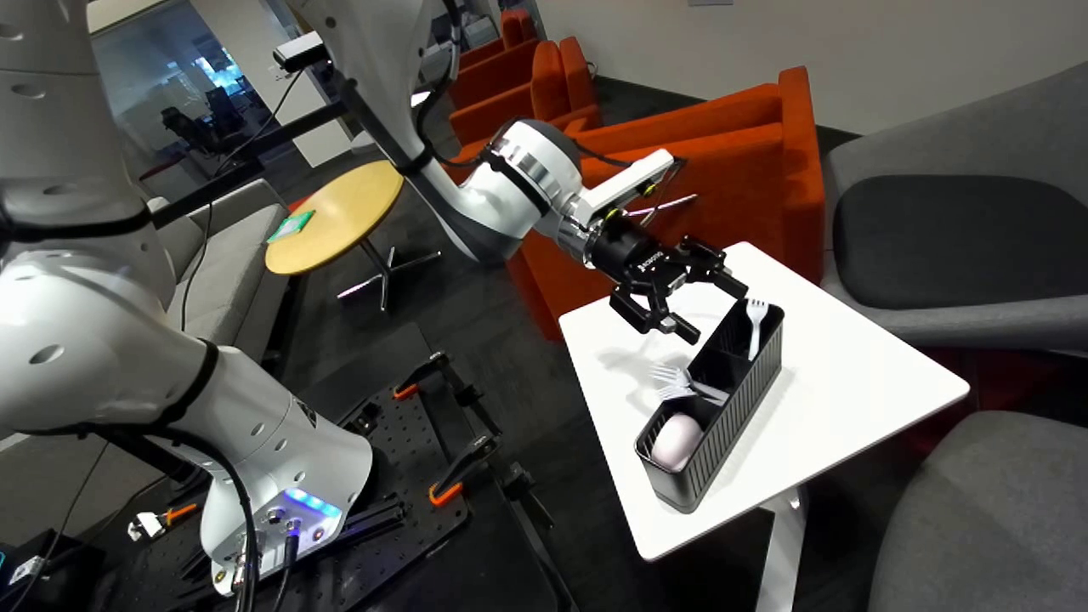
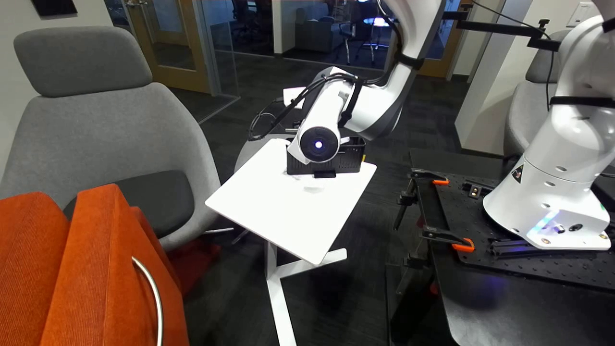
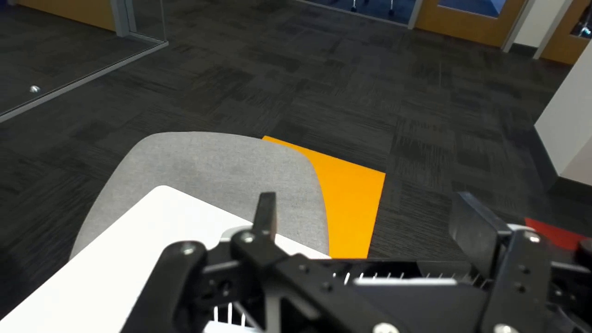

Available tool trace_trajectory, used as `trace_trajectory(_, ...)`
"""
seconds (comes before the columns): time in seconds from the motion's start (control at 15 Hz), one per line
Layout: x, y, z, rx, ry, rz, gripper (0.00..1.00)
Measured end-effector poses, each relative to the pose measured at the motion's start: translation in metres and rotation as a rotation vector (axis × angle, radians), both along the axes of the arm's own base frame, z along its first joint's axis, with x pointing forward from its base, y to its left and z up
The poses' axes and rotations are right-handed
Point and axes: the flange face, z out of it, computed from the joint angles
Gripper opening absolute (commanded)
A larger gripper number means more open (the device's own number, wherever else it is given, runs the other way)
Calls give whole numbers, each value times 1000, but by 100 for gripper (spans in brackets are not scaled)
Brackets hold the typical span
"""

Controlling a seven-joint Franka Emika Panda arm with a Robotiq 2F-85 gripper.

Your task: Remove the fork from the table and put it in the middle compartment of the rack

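Note:
The white table [image 1: 858, 365] carries the long black rack [image 1: 748, 404]; the table [image 2: 283, 206] and rack [image 2: 350, 161] also show in an exterior view. A white fork [image 1: 755, 327] leans in the rack's far end compartment. More white forks [image 1: 677, 382], overlapping, lie across the rack's side with tines outside; I cannot tell exactly which compartment holds their handles. My gripper [image 1: 716, 313] is open and empty, above the rack's far half. In the wrist view the gripper [image 3: 366, 206] has fingers wide apart, with the slotted rack [image 3: 374, 268] below. The wrist mostly hides the gripper in an exterior view.
A pale pink egg-shaped object [image 1: 677, 442] sits in the rack's near end compartment. An orange armchair [image 1: 714, 187] and grey chairs [image 1: 960, 238] stand close around the table. The black robot bench [image 2: 523, 298] is beside it. A round tan table [image 1: 344, 212] stands farther away.

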Motion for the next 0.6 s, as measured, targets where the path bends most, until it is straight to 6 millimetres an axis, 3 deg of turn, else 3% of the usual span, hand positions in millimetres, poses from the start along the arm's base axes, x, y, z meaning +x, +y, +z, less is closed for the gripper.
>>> trace_trajectory(0.2, 2, 4, 28, 8, -46, -6, 100)
trace_trajectory(0.6, -6, 15, 103, 62, -175, -92, 100)
